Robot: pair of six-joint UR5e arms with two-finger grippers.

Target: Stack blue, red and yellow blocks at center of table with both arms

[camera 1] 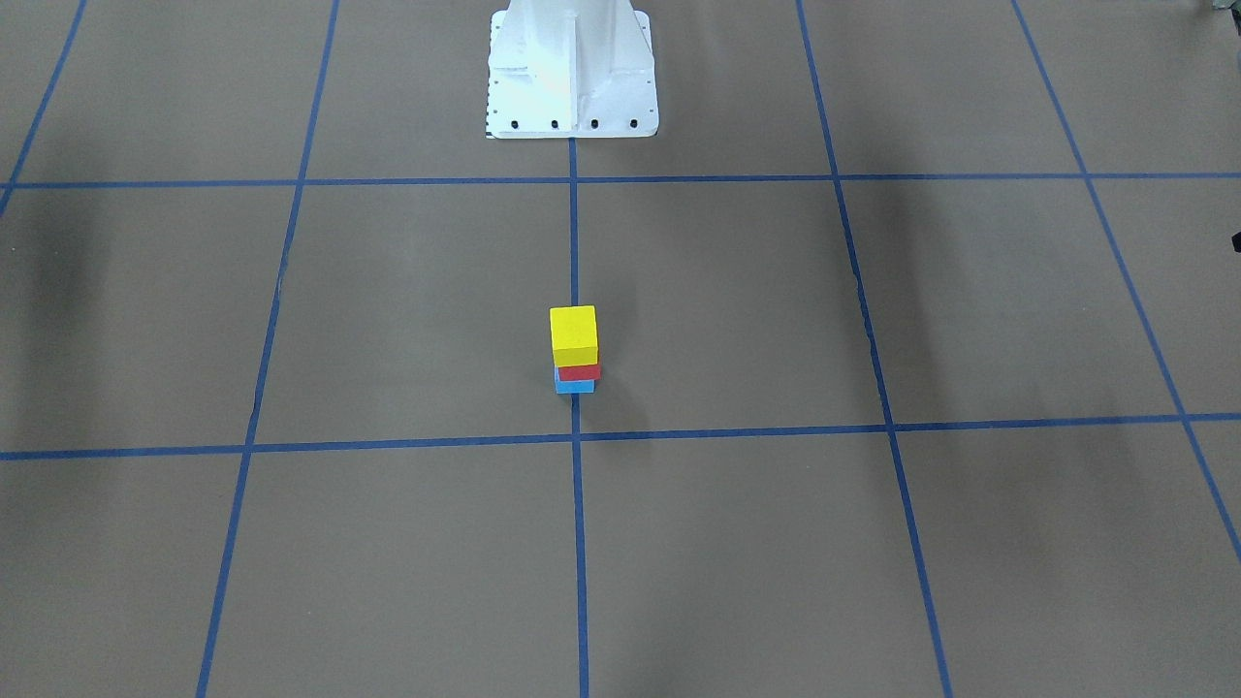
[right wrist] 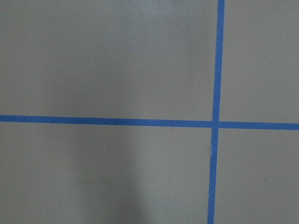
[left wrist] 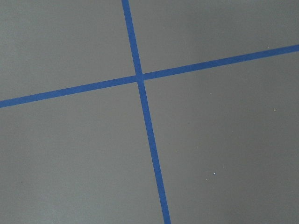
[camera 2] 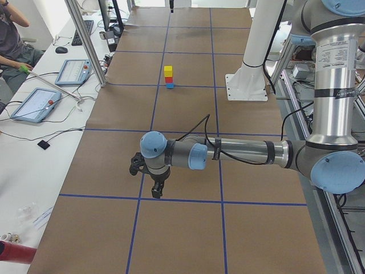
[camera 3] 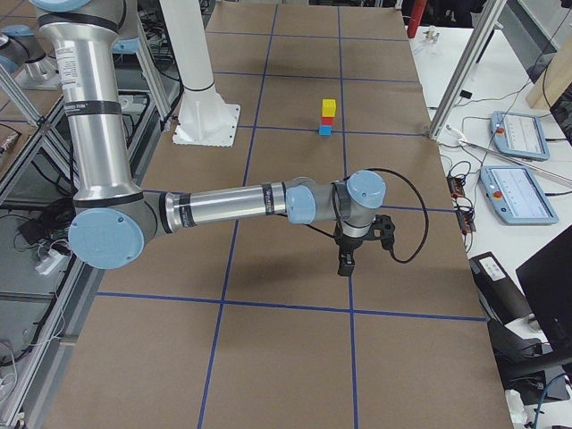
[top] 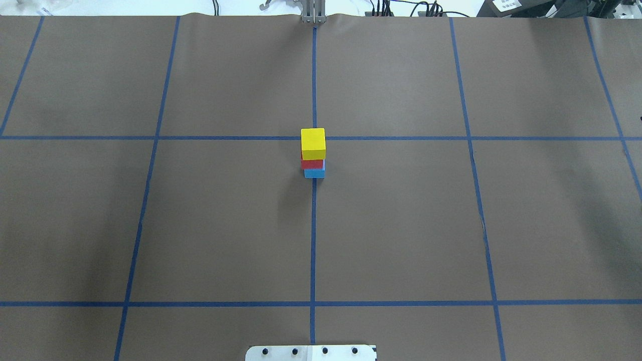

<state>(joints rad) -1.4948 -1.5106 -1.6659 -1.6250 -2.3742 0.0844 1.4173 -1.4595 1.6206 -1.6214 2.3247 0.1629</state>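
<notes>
A stack stands at the table's middle on the centre tape line: a yellow block [top: 313, 143] on a red block [top: 311, 163] on a blue block [top: 314, 173]. It also shows in the front view, yellow block [camera 1: 573, 334] over red block [camera 1: 580, 371] over blue block [camera 1: 574, 386], and small in the side views [camera 2: 168, 77] [camera 3: 328, 117]. My left gripper [camera 2: 157, 190] shows only in the exterior left view, far from the stack near the table's end; I cannot tell if it is open. My right gripper [camera 3: 346, 264] shows in the exterior right view and at the top edge of the exterior left view, likewise far off; I cannot tell its state.
The white robot base [camera 1: 572, 73] stands behind the stack. Blue tape lines grid the brown table [top: 401, 225]. Tablets [camera 2: 34, 103] and cables lie on the side bench, and an operator [camera 2: 11, 34] sits there. Both wrist views show only table and tape.
</notes>
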